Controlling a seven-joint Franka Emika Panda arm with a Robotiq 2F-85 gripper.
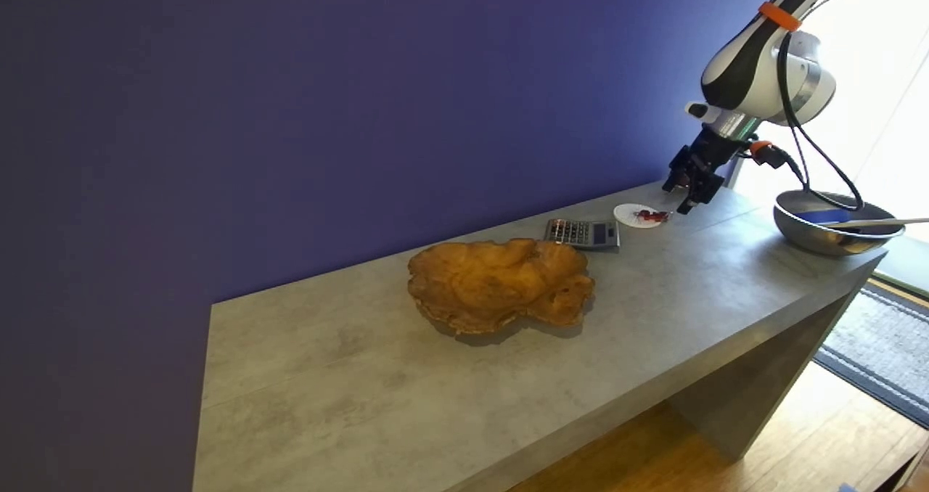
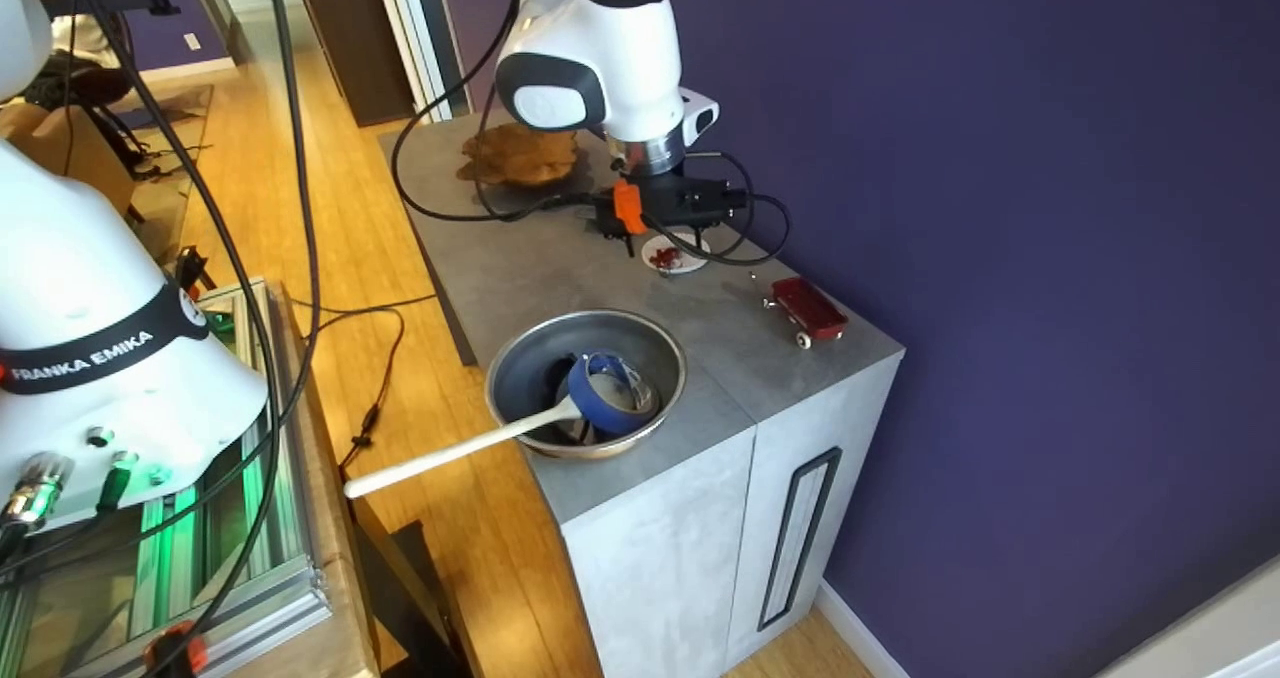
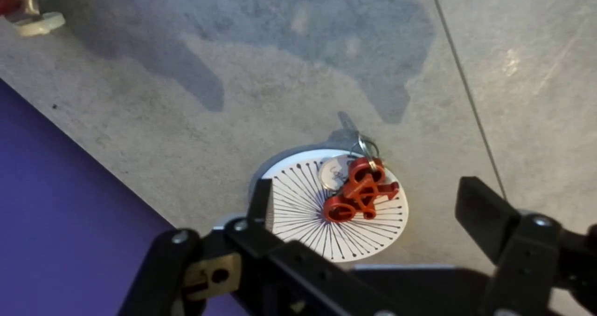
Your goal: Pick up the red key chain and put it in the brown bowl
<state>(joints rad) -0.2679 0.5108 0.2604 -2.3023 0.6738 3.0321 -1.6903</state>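
Key chain looked light, stiff, metal or plastic I couldn't tell; with my gripper spread wide and empty, I favoured pinching the bicycle-shaped middle

Red key chain, white disc with black radiating lines, orange-brown bowl, purple wall

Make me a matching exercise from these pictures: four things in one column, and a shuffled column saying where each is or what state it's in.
Things
1. key chain
2. calculator
3. blue ring
4. gripper

Places or states
A. inside the metal bowl
B. open, holding nothing
C. lying on the white disc
D. beside the brown bowl

Right pairs: 1-C, 2-D, 3-A, 4-B
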